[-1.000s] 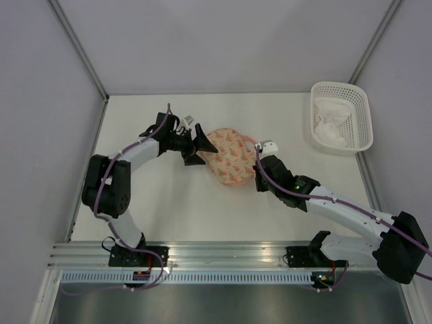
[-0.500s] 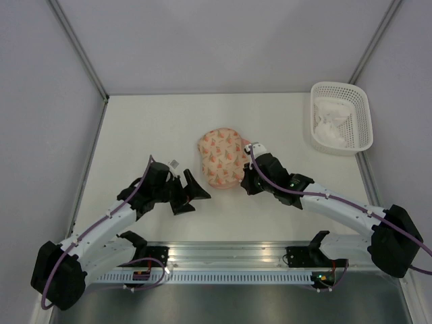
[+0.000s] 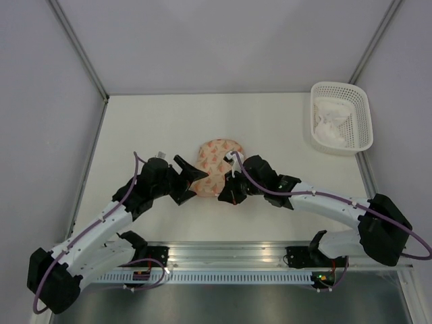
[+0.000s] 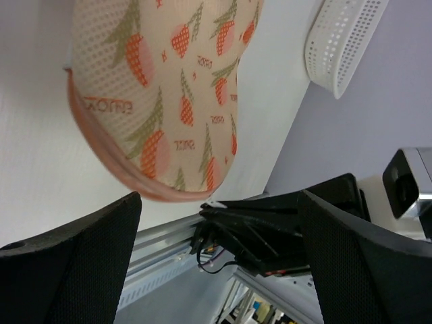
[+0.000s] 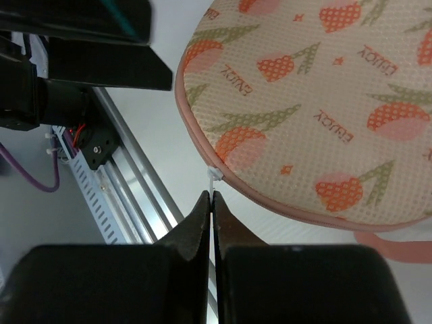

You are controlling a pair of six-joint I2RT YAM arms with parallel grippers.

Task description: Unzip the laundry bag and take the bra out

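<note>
The laundry bag [image 3: 214,160], a cream pouch with orange-pink prints and salmon trim, lies at the table's middle. It fills the top of the left wrist view [image 4: 169,81] and of the right wrist view [image 5: 317,108]. My right gripper [image 3: 227,194] [image 5: 211,197] is at the bag's near edge, shut on a small white zipper pull [image 5: 213,177] on the trim. My left gripper [image 3: 194,179] [image 4: 216,229] is open and empty just left of the bag, which lies ahead of its fingers and not between them. The bra is hidden.
A white lattice basket [image 3: 362,115] with white fabric [image 3: 331,125] in it stands at the far right; it also shows in the left wrist view [image 4: 337,40]. The metal rail [image 3: 223,253] runs along the near table edge. The two arms are close together at the bag.
My left arm swung from the bag's far-left side round to its near left, then closed in on its left edge. My right gripper moved left along the bag's near edge. The bag shifted left.
</note>
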